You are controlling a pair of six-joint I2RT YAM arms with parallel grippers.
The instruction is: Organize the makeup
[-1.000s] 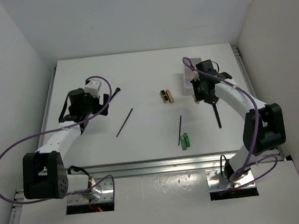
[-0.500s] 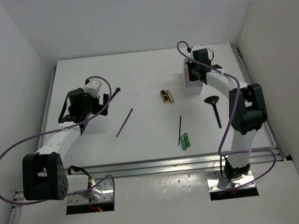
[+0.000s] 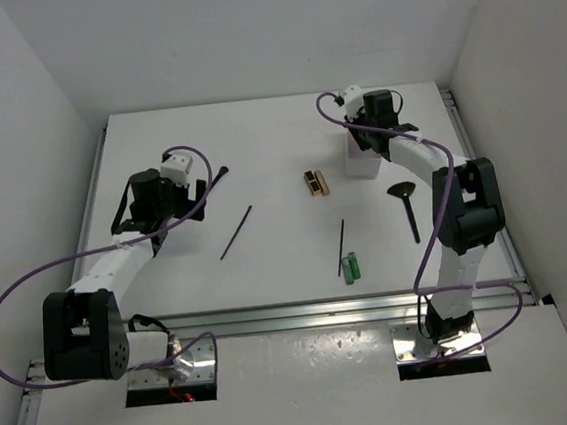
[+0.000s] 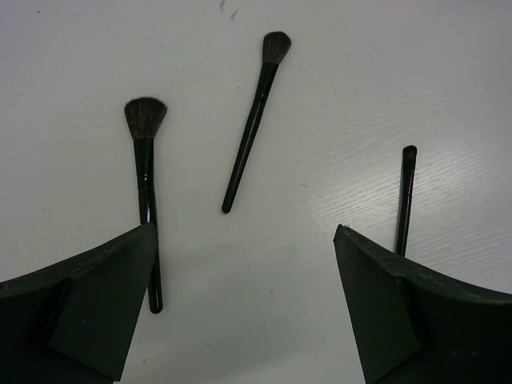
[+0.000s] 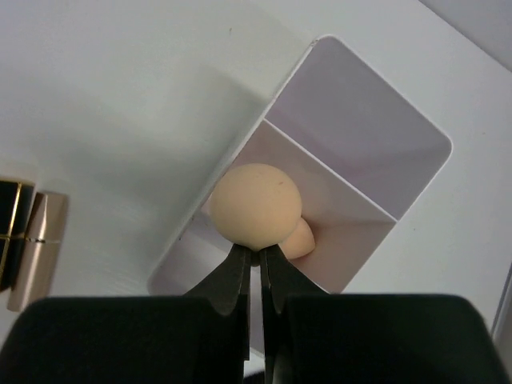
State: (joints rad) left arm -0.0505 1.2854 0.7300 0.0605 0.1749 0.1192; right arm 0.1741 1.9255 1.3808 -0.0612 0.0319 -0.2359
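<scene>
Brush (image 4: pixel 147 204) lies lengthwise just ahead of the wide-apart left gripper (image 4: pixel 244 237), well left of the box (image 5: pixel 362 148) under the pinched-together right gripper (image 5: pixel 258 253).

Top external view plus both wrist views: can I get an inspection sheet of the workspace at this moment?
Surface: white table, items spread across it.
Job's things: flared brush at right; black-and-gold case in the centre; two thin sticks; green tubes; second brush by the left arm; beige sponge over the white box; another sponge inside it.
Clutter: nothing seen.
Grippers: left gripper open, empty; right gripper shut on the beige sponge.
Cables: purple cables loop along both arms.
Surroundings: white walls on three sides.
</scene>
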